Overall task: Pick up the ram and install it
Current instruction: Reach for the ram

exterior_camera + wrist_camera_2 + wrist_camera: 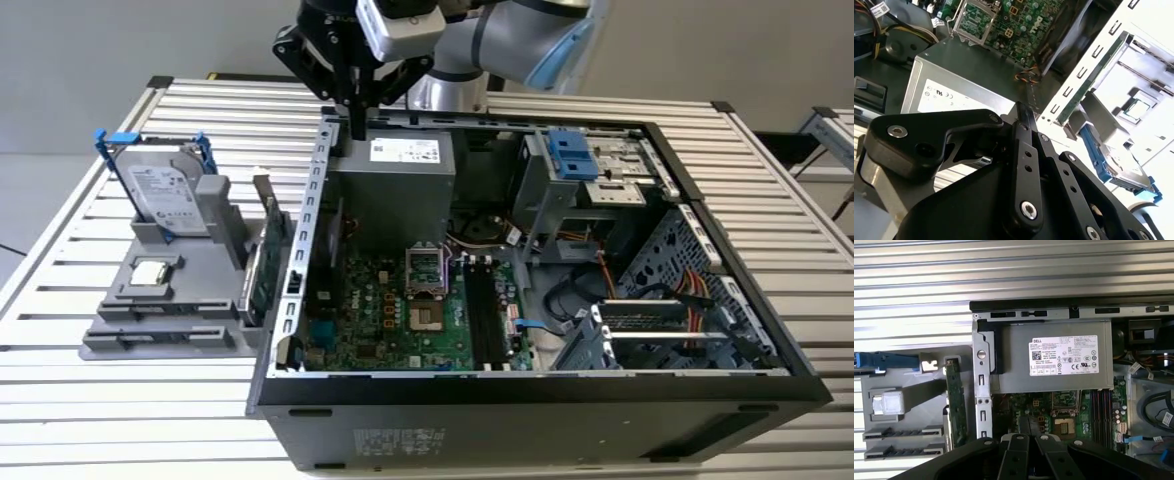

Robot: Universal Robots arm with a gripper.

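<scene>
Exterior view: tool (358, 128) hangs fingers-down over the rear corner of the open computer case (534, 385), above the edge of the power supply (394, 195). The fingers look pressed together with nothing between them. The first wrist view agrees: the fingertips meet at the tool (1024, 421).

Ram (272, 270): not yet picked up. It stands on its long edge in a groove of the grey fixture (160, 335) on the table (120, 400), just beside the case's outer side wall on the exterior view's left. It is well apart from the tool. It reads as a thin green strip in the first wrist view (957, 407) and in the second wrist view (1093, 75).

Judgement for the pick:
- Open the fingers before descending.
- Turn them so the pads close on the two flat faces, near mid-length of the top edge.
- The case wall is close, so there is little room on that side. Keep the approach vertical and lift straight out of the groove.

Materials and shapes:
- Ram: slim rigid circuit board, narrow top edge, likely slippery under a light pinch.
- Fixture: matte grey, stepped. It also holds a silver hard drive (167, 195) in a blue frame and a small square processor chip (154, 272).
- Table: ribbed aluminium slats.
- Case: perforated sheet steel.
- Motherboard (387, 320): green, with long black memory slots (483, 315).
</scene>
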